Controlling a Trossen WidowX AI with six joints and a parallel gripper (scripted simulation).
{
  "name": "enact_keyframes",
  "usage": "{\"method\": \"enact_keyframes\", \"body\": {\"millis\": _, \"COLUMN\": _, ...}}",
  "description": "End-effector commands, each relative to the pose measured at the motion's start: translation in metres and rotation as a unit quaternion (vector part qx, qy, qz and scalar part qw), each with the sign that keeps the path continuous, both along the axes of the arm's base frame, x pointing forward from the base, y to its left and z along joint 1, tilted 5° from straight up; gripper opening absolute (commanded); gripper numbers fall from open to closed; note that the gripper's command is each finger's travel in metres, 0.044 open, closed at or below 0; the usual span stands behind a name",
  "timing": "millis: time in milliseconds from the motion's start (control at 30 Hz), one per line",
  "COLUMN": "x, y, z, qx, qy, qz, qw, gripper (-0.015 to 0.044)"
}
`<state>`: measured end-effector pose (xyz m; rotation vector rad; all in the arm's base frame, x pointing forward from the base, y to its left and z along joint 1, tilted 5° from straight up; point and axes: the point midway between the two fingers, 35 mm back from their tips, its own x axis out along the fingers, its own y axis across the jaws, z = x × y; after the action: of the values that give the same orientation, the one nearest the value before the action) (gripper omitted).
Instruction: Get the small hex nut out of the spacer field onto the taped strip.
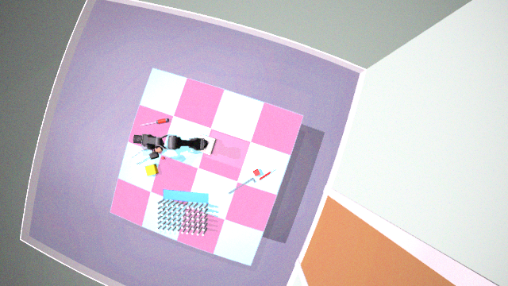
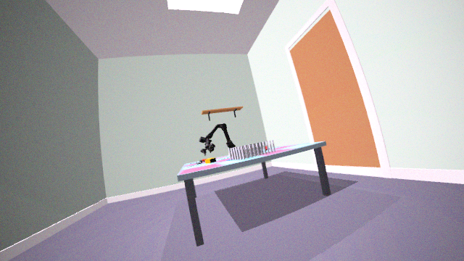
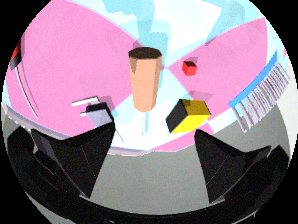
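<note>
Metal spacers (image 1: pixel 183 217) (image 2: pixel 250 151) (image 3: pixel 262 92) stand upright in dense rows, with the blue taped strip (image 1: pixel 186 195) (image 3: pixel 254 83) along one side. The hex nut cannot be made out among them. My gripper (image 3: pixel 156 129) is open and empty, hanging above the table near its edge, away from the spacers. A tan-handled tool (image 1: pixel 158 149) (image 3: pixel 145 82) with a thin pale rod lies ahead of the fingertips in the wrist view. A red screwdriver (image 1: pixel 163 121) lies on the arm's other side. A grey rod (image 1: pixel 241 186) with a bent end lies across the table.
A yellow block (image 1: pixel 151 170) (image 3: pixel 192 120) and a small red cube (image 1: pixel 163 158) (image 3: pixel 189 68) are near the tan handle. A grey-and-black block (image 3: pixel 99 117) lies left of it in the wrist view. Another red block (image 1: pixel 257 172) and a red stick (image 1: pixel 265 175) lie by the bent rod.
</note>
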<state>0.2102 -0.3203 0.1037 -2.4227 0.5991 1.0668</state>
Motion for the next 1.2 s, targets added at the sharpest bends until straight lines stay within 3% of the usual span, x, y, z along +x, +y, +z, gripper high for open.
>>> {"method": "enact_keyframes", "body": {"millis": 0, "x": 0.000, "y": 0.000, "z": -0.001, "qx": 0.000, "qy": 0.001, "qz": -0.002, "qw": 1.000, "gripper": 0.0309}}
{"method": "enact_keyframes", "body": {"millis": 67, "x": 0.000, "y": 0.000, "z": -0.001, "qx": 0.000, "qy": 0.001, "qz": -0.002, "qw": 1.000, "gripper": 0.0280}}
{"method": "enact_keyframes", "body": {"millis": 1167, "x": 0.003, "y": -0.006, "z": -0.037, "qx": 0.001, "qy": 0.000, "qz": -0.001, "qw": 1.000, "gripper": 0.0280}}
